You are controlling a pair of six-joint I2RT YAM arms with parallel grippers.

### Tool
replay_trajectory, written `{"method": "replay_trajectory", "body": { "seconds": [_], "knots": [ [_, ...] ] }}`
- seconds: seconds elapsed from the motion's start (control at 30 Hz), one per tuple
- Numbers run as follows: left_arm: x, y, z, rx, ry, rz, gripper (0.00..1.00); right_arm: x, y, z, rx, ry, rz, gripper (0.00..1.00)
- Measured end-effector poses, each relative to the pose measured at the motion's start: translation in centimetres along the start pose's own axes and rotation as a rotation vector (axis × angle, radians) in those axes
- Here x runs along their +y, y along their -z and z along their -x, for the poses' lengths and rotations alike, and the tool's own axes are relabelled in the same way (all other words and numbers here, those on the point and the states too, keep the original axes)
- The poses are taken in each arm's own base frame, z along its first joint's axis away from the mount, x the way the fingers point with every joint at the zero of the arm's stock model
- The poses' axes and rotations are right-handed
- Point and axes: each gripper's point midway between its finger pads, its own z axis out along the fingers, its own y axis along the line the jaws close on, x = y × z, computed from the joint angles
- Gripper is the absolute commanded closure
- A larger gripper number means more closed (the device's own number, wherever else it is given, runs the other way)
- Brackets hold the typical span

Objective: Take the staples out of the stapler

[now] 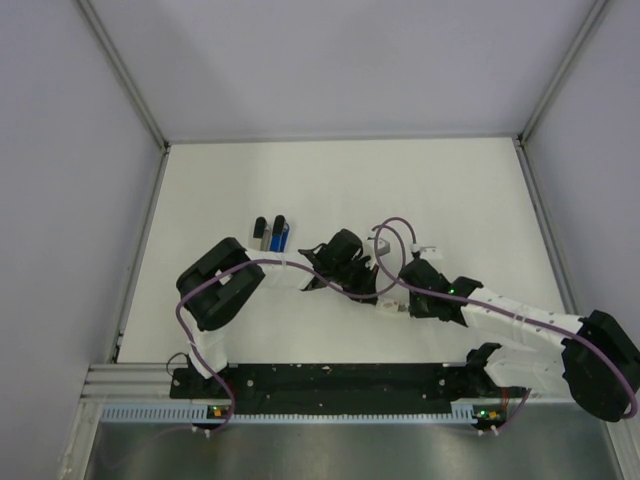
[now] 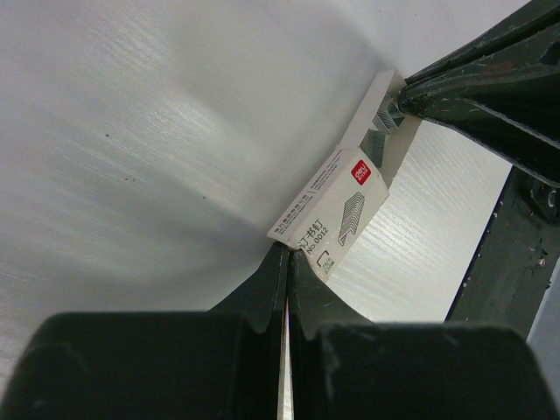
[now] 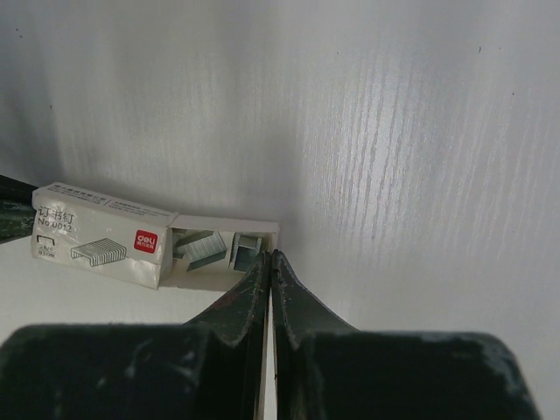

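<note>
The stapler (image 1: 271, 235), black and blue, lies on the white table to the left of both grippers, and neither touches it. A white staple box (image 2: 328, 210) with a red logo lies between the grippers, its inner tray (image 3: 223, 229) slid out. Loose strips of staples (image 3: 203, 245) lie in the tray. My left gripper (image 2: 287, 249) is shut, with its tips against the box's closed end. My right gripper (image 3: 269, 255) is shut too, its tips at the tray's open end beside the staples. Its dark fingers (image 2: 477, 87) show at the far end of the box.
Grey walls with metal frame rails (image 1: 125, 75) enclose the table on three sides. The arm bases stand on a black rail (image 1: 330, 380) at the near edge. Purple cables (image 1: 395, 235) loop over the wrists above the box.
</note>
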Motion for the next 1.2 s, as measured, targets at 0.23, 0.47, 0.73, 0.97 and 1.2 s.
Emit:
{"method": "replay_trajectory", "body": {
  "seconds": [0.23,0.47,0.73,0.97,1.2],
  "knots": [
    [-0.1,0.0,-0.1,0.003,0.003,-0.002,1.0,0.3,0.0,0.0,0.0,-0.013,0.006,1.0],
    [-0.2,0.3,-0.6,-0.011,0.061,0.032,1.0,1.9,-0.1,0.0,-0.001,-0.022,0.017,1.0],
    [0.5,1.0,-0.9,-0.048,0.158,0.102,1.0,3.3,0.0,0.0,-0.005,-0.068,0.048,1.0],
    [0.5,1.1,-0.8,-0.063,0.179,0.12,1.0,4.3,-0.3,0.2,-0.004,-0.09,0.066,1.0],
    [0.2,1.0,-0.9,-0.066,0.175,0.129,1.0,5.3,-0.5,0.5,0.001,-0.078,0.076,1.0]
  ]
}}
